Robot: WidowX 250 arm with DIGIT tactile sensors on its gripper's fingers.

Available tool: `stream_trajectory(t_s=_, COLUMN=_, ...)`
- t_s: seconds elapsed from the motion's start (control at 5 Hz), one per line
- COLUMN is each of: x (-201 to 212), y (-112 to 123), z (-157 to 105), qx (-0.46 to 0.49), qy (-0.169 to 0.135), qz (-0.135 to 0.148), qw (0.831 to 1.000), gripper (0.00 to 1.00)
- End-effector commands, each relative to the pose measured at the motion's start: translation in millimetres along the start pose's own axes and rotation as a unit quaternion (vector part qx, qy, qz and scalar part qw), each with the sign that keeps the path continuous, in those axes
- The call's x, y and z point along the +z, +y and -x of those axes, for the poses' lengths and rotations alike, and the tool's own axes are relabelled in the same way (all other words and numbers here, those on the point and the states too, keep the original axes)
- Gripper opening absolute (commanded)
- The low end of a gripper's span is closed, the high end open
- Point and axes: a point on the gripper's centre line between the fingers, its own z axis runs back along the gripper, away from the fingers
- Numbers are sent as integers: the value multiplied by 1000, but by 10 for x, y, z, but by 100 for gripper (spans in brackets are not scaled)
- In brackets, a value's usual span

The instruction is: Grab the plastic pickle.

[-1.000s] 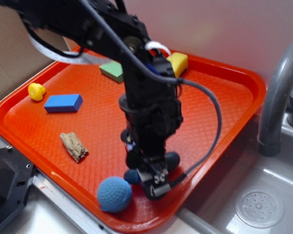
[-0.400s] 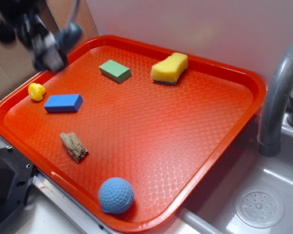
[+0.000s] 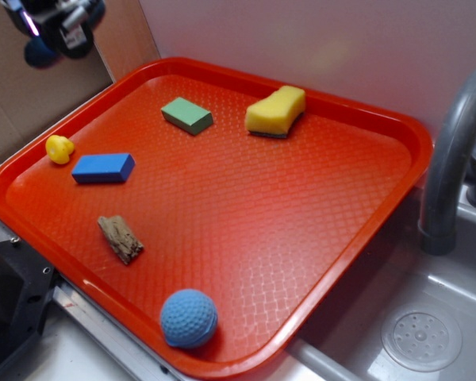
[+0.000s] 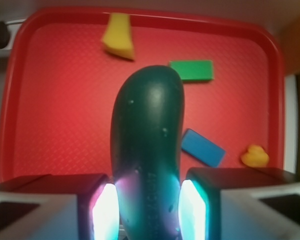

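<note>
— Looking at the top left corner, I see the pincer (image 3: 59, 32) high above the red tray (image 3: 397, 127), near the brown cardboard wall (image 3: 32, 103). It has gone up and away very quickly. One second ago it was low at the near edge of the tray, just beside the blue ball (image 3: 188, 317).

— And the plastic pickle (image 4: 147, 160)? I do not find it on the tray now.

— It is not there any more. In the wrist view the pincer (image 4: 145, 207) is closed on it: the two pads (image 4: 106, 212) press the dark green body from both sides, and the rounded end points out in front. In the exterior view I see only a small dark rounded piece under the pincer; I think this is one end of the plastic pickle (image 3: 38, 52).

— So the grab is done?

— I judge yes. The piece is lifted clear of the tray and nothing supports it except the pads. Its skin looks smooth, so a slip is possible if the arm swings fast.

— Did the other things move?

— No. The green block (image 3: 187, 115), yellow sponge (image 3: 276, 110), blue block (image 3: 103, 167), little yellow duck (image 3: 59, 148) and piece of wood (image 3: 120, 238) lie where they were before. The blue ball stays in its place too.
</note>
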Motion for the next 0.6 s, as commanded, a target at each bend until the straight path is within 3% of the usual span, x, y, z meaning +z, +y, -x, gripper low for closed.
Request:
stream_trajectory(t_s=0.0, x=543, y=-135, z=-111, qx=30, qy=-29, qz=16, qw=999, gripper=0)
stream_trajectory(t_s=0.2, x=636, y=-195, z=-181, qx=21, qy=-43, qz=21, qw=999, gripper=0)
stream_trajectory(t_s=0.4, x=576, y=-206, z=-178, qx=26, qy=-36, qz=27, qw=999, gripper=0)
